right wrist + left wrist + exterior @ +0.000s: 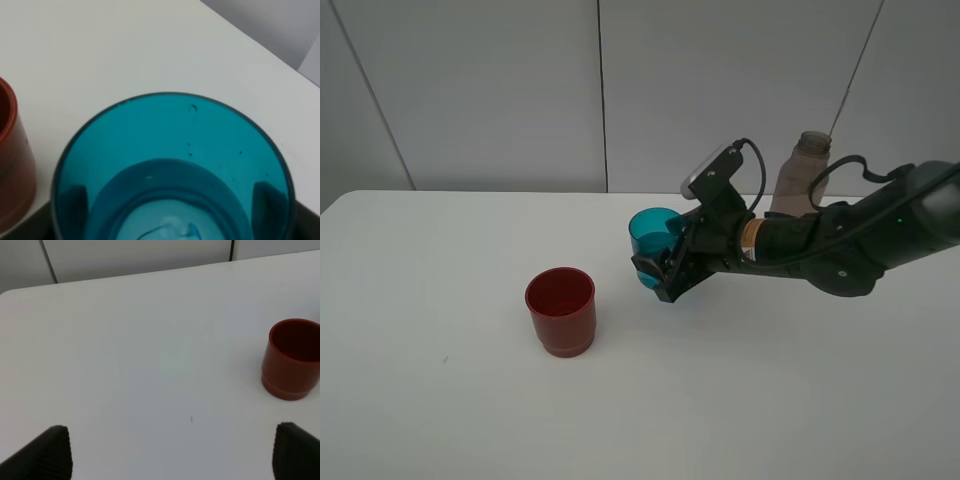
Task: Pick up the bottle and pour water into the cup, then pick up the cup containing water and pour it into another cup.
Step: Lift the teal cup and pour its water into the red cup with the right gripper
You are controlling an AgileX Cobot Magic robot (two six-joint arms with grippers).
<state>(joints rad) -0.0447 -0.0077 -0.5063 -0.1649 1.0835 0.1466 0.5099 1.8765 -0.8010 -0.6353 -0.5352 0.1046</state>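
Two cups decide the coming move, and the red cup (560, 308) is the one to measure from. It stands upright and alone on the white table (440, 420), nearest the high camera, mouth open, with nothing visible inside. Beyond it and off to the robot's right is the teal cup (653, 232), clamped in the right gripper (663, 268), whose fingers close on its lower wall from the side away from the red cup. The right wrist view looks down into the teal cup and shows water (167, 227) pooled at the bottom, with the dark fingers showing through the wall on either side. The gripper hides whether the base is clear of the table. The teal cup's long axis is close to upright, tipped only a little. The pour target therefore lies to the robot's left of the held cup and nearer the camera, with bare table between the two. I judge the right arm must carry the rim over the red cup's mouth and then roll the axis toward it. The left gripper (172, 455) hangs wide open, holding nothing, apart from the red cup. Farthest from the red cup, behind the right arm, the bottle (803, 172) stands upright and uncapped.
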